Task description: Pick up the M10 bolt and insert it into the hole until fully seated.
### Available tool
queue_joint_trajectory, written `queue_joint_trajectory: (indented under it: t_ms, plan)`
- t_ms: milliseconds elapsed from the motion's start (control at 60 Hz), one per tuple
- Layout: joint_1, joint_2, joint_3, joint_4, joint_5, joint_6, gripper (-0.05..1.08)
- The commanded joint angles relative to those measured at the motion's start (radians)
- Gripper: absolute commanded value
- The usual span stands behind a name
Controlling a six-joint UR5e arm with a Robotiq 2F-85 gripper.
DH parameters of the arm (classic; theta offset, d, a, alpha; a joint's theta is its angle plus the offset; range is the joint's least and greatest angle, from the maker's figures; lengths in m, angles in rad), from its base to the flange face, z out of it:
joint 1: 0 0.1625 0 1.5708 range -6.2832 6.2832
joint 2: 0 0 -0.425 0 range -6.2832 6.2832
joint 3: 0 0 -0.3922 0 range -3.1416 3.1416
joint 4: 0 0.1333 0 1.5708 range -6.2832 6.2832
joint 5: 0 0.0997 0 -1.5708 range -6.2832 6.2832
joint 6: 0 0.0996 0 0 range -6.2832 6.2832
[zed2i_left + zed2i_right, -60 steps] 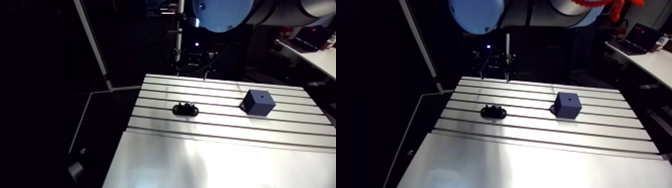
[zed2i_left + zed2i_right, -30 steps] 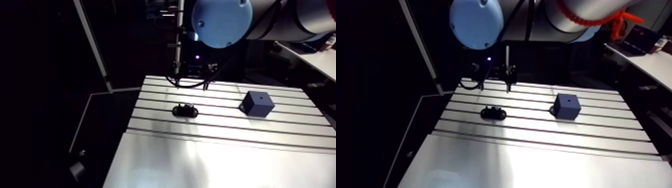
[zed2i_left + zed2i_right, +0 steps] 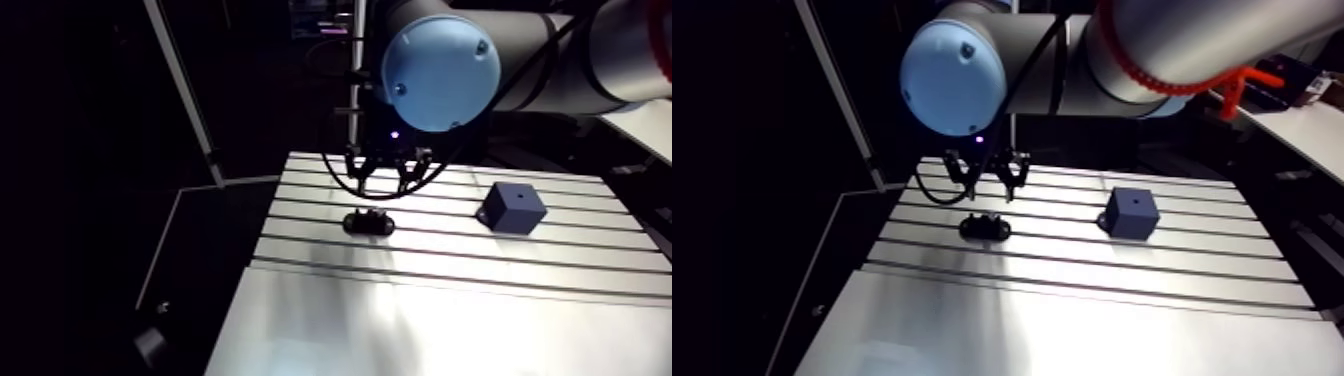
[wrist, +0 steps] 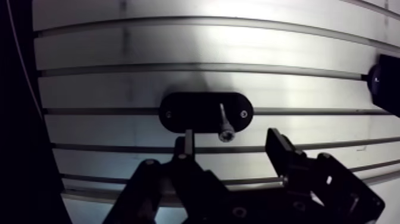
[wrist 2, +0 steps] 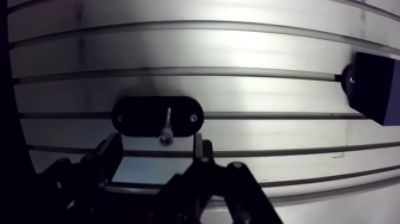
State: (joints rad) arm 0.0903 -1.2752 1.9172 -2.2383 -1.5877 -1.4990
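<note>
Wrist view: M10 bolt stands upright in a black oval holder that sits on the slotted worktop. Its head is up towards the camera, and its shank runs down into the holder.

Pincer is spread wide with nothing in it. The two fingers stand either side of the bolt's line, which falls roughly midway between them, slightly nearer one finger. Arm view shows it hanging just above the holder, not touching from what I can see.

Target is the blue block, well apart from the holder on the same worktop, with a small dark hole in its top face. Nothing is in the hole, so the pick isn't done yet.

Handling, my read:
- Steel bolt: rigid, light for this pincer, no crush risk.
- Round and smooth-ish, so it can roll or swivel between flat pads if pinched off-centre.
- Take it across the shank close under the head. That leaves the threaded end free to lead into the hole.
- Already upright, so needs no reorienting before insertion.
- Squeeze square to the axis. A skewed pinch will likely cock the bolt and jam it at the hole's mouth.

Can't tell thread condition or hole clearance from here.
</note>
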Motion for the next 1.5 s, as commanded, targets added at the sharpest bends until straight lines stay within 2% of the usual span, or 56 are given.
queue_joint_trajectory:
  t_ms: [17, 533, 733, 1500]
  plan:
    - [-0.003, 0.001, 0.016, -0.013, -0.001, -0.012, 0.37]
    - [-0.004, 0.009, 0.030, -0.014, 0.001, -0.027, 0.45]
    - [-0.004, 0.012, 0.045, -0.078, 0.001, -0.057, 0.45]
    - [-0.003, 0.024, 0.059, -0.082, 0.002, -0.063, 0.46]
